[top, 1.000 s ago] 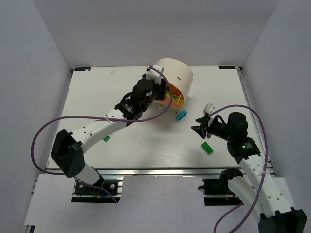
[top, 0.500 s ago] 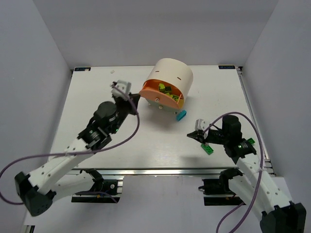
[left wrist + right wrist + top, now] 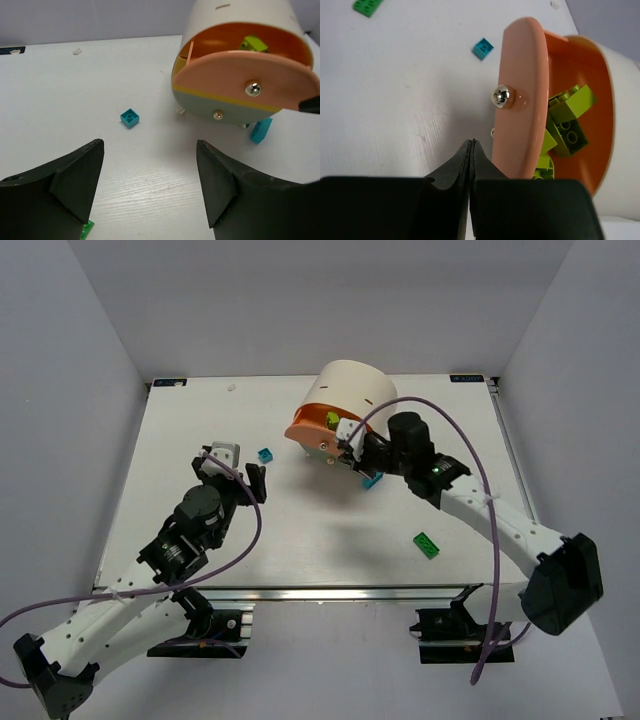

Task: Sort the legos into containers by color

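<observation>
The cream drum (image 3: pixel 358 395) lies on its side with its peach-fronted drawer (image 3: pixel 318 432) pulled out, and lime legos (image 3: pixel 566 125) sit inside it. My right gripper (image 3: pixel 352 453) is shut and empty, its tips (image 3: pixel 471 143) just beside the peach drawer front (image 3: pixel 522 100), below its knob (image 3: pixel 501 96). My left gripper (image 3: pixel 150 150) is open over bare table, left of the drum. A small teal lego (image 3: pixel 266 455) lies ahead of it. A longer teal lego (image 3: pixel 373 480) lies under the drum's front. A dark green lego (image 3: pixel 427 545) lies at the front right.
Another green lego (image 3: pixel 86 230) shows at the left gripper's lower left finger; the top view hides it under the left arm. The white table's edges (image 3: pixel 150 400) are walled on three sides. Purple cables loop from both arms.
My left arm has drawn back from the drum and its gripper has opened. A small teal lego now lies left of the drum. My right arm swung from the front right to the drawer front, shut.
</observation>
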{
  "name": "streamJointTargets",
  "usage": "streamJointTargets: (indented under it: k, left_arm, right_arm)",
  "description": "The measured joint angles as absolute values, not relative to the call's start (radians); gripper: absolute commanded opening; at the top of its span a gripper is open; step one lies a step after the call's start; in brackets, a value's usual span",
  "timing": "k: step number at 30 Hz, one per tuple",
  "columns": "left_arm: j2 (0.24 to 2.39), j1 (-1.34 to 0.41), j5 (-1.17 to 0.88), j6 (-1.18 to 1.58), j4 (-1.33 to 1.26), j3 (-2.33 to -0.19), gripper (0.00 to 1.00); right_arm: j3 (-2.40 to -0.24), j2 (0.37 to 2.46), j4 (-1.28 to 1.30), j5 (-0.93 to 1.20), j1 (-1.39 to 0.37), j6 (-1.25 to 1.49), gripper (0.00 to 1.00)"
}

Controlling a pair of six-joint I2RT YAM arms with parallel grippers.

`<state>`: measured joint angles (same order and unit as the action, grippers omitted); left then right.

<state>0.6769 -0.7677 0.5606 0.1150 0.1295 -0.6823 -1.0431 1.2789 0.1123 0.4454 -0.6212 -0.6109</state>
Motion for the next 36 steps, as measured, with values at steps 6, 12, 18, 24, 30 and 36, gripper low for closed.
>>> streamJointTargets:
  k: [6,12,18,24,30,36]
  left_arm:
    - [0.702,-0.768,0.565,0.104,0.176,-0.684,0.85]
    - [0.68,-0.768,0.556,0.101,0.174,-0.684,0.89]
    - [0.681,-0.768,0.471,0.101,0.163,-0.684,0.9]
    - [0.681,-0.768,0.331,0.106,0.12,-0.677,0.64]
    - [0.761,-0.768,0.12,0.149,0.031,-0.661,0.12]
    - [1.079,-0.751,-0.083,0.264,-0.091,-0.692,0.6]
  right_arm:
    - [-1.129,1.43,0.094,0.149,-0.683,-0.513,0.0]
    - [-1.151,1.477,0.038,-0.115,-0.702,-0.453,0.0]
    - [-1.194,1.509,0.009,-0.221,-0.695,-0.44,0.0]
    - [-1.214,1.542,0.008,-0.226,-0.696,-0.439,0.01]
    - [-1.169,1.399,0.169,0.144,-0.673,-0.448,0.73]
    - [-0.994,1.037,0.173,0.331,-0.604,-0.355,0.0]
